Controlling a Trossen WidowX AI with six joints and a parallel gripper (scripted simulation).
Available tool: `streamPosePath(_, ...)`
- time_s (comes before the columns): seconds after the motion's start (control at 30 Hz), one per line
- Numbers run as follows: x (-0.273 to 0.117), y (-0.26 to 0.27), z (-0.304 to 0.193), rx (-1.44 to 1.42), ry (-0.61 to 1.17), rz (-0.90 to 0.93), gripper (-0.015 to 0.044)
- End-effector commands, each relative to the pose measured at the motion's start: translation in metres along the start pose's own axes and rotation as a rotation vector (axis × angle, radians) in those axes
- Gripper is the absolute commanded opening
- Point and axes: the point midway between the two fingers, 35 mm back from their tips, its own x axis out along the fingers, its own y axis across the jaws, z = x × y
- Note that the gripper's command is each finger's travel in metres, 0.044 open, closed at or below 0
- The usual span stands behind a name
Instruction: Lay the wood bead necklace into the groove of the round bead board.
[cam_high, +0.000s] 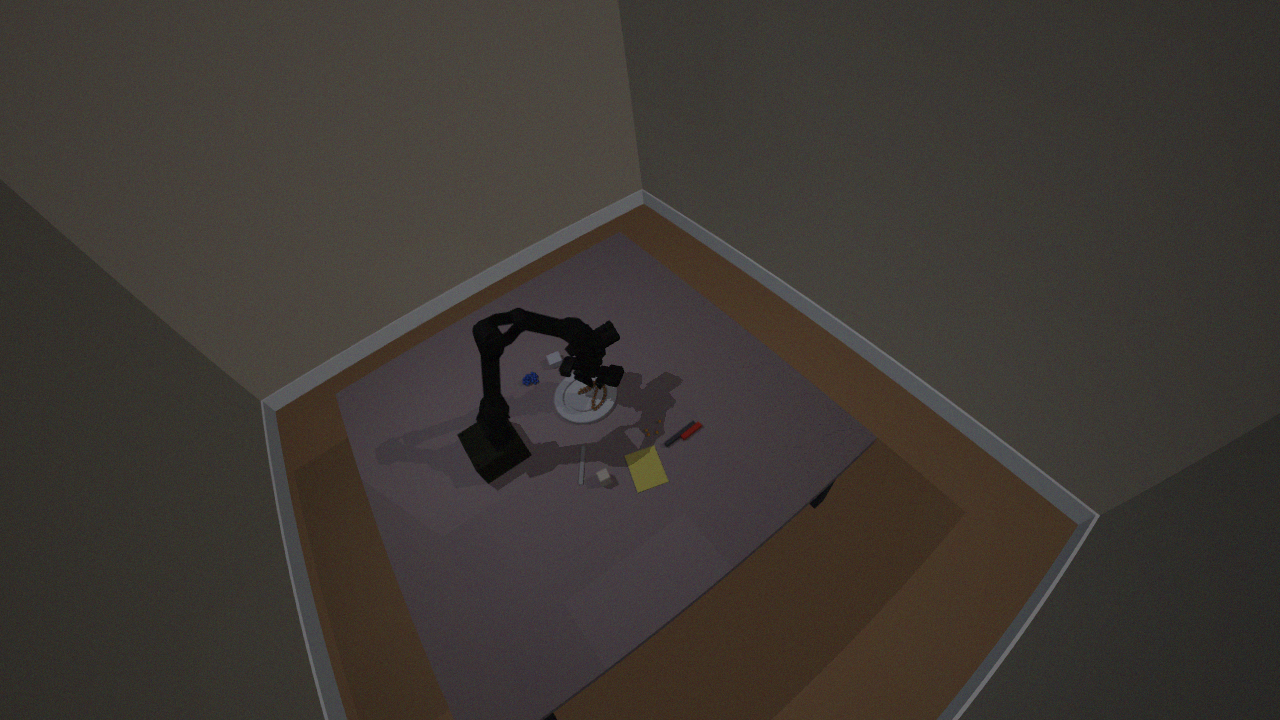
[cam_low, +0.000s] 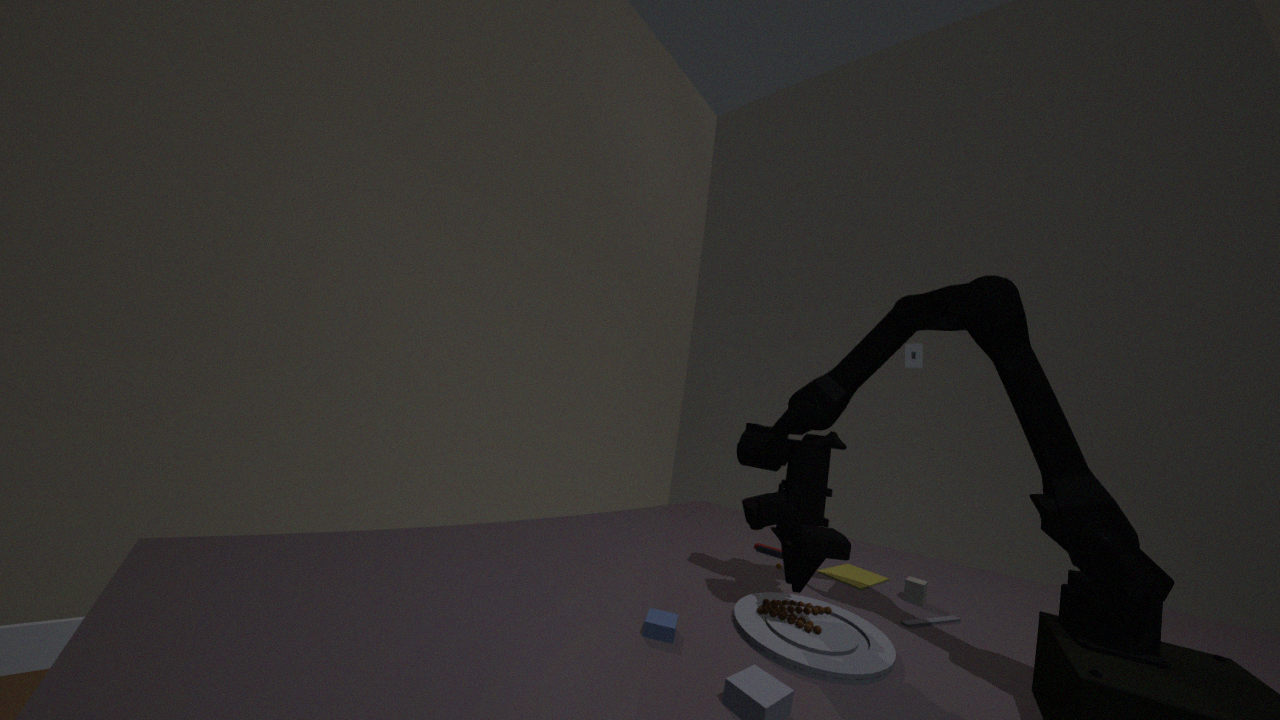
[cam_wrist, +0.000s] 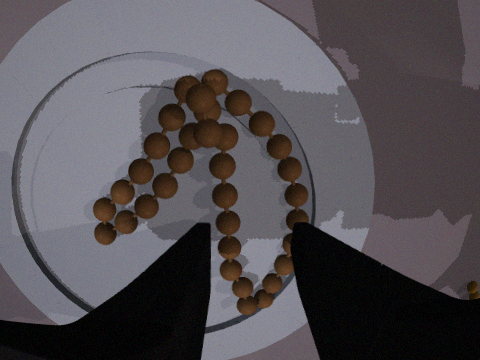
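Gripper (cam_high: 592, 380) (cam_low: 796, 588) (cam_wrist: 251, 236): fingers partly open, nothing gripped, positioned above the round bead board (cam_high: 561, 413) (cam_low: 863, 662) (cam_wrist: 345, 165). Wood bead necklace (cam_high: 594, 407) (cam_low: 787, 617) (cam_wrist: 224, 195): bunched on the board beneath the gripper, its strands crossing. Yellow sheet (cam_high: 647, 469) (cam_low: 854, 575): on the desk (cam_high: 501, 573) (cam_low: 402, 617) (cam_wrist: 420, 185), apart from the gripper.

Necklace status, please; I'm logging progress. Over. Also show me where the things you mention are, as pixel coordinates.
Fingers (cam_low: 796, 589) parted, above the board (cam_high: 560, 410) (cam_low: 881, 660) (cam_wrist: 345, 170), gripping nothing. Necklace (cam_high: 594, 404) (cam_low: 787, 615) (cam_wrist: 224, 195) bunched on the board, mostly out of the groove. Nothing seen blocking the groove but the necklace's own folds.
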Motion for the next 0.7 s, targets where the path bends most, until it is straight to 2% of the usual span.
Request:
streamPosePath(0.0,-0.0073,-0.0018,-0.039,-0.749,0.005,0.006,0.012)
streamPosePath(0.1,-0.0085,-0.0019,-0.0454,-0.878,0.005,0.007,0.012)
streamPosePath(0.67,-0.0072,-0.0019,-0.0455,-0.88,0.005,0.007,0.012)
